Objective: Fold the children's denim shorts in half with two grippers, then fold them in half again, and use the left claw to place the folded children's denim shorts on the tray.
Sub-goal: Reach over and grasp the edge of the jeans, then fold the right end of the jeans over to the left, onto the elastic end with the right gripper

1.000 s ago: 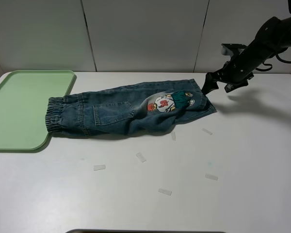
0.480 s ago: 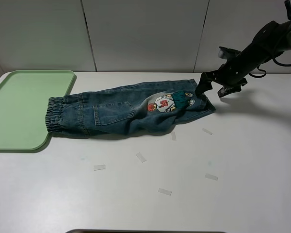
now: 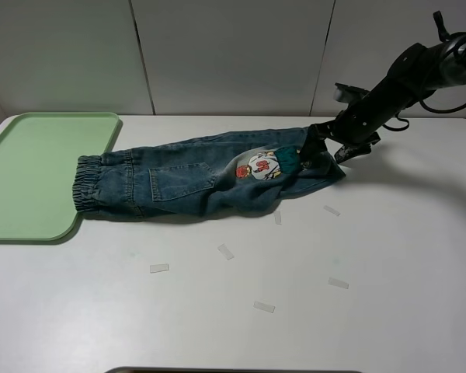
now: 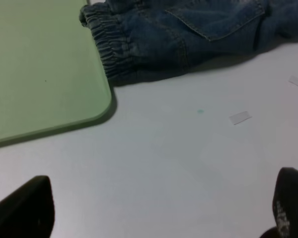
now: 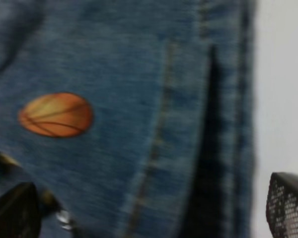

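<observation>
The pale green tray (image 3: 31, 171) sits at the far left of the tabletop (image 3: 373, 256). The children's denim shorts (image 3: 194, 175) lie flat on the tabletop and stretch left to right, with the elastic waistband against the tray's right rim. The right gripper (image 3: 324, 148) is open, its jaws spread over the right hem of the shorts; contact cannot be determined. The left gripper (image 4: 156, 213) is open above bare tabletop near the tray's near right corner.
</observation>
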Robot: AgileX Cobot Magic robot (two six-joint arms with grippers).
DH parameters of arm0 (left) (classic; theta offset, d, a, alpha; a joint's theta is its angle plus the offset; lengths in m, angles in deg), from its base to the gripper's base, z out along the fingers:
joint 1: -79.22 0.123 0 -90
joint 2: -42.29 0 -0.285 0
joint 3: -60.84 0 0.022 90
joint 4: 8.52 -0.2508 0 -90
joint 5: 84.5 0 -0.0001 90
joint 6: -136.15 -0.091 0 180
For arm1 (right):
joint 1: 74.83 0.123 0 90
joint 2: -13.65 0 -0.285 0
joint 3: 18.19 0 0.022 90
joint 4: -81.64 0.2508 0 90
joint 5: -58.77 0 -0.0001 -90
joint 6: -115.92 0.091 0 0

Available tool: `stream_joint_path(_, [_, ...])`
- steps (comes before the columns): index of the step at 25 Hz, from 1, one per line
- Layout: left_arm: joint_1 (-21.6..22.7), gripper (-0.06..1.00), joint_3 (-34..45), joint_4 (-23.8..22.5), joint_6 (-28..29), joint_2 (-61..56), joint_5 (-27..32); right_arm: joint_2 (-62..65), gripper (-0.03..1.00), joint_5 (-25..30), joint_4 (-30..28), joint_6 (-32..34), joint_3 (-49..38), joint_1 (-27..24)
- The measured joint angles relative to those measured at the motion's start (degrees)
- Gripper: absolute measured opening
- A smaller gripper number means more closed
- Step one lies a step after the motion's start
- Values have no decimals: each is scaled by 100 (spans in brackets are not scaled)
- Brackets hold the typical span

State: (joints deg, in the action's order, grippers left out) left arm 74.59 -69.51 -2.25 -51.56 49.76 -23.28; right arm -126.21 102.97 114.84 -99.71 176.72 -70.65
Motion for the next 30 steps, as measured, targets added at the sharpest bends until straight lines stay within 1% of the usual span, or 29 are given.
stream_joint_path(6, [0,87,0,0,0,0,0,-39,69,166,243,-18,20,310])
stream_joint_path(8, [0,87,0,0,0,0,-5,-43,64,276,258,-65,20,416])
stream_joint_path(10, [0,87,0,0,0,0,-5,-65,50,361,251,-151,20,490])
stream_joint_path(14, [0,87,0,0,0,0,-5,-71,12,438,134,-177,20,585])
stream_joint_path(15, [0,87,0,0,0,0,-5,-71,5,438,55,-177,20,598])
stream_joint_path(16, [0,87,0,0,0,0,-5,-71,3,443,-40,-177,20,606])
stream_joint_path(19, [0,87,0,0,-4,0,-5,-59,3,499,-408,-27,20,606])
stream_joint_path(23, [0,87,0,0,-4,0,-5,54,3,605,-1258,605,20,624])
stream_joint_path(26, [0,87,0,0,-4,0,-5,231,3,635,-2138,1196,20,576])
stream_joint_path(30, [0,87,0,0,-4,0,-5,526,3,775,-3210,1775,20,395])
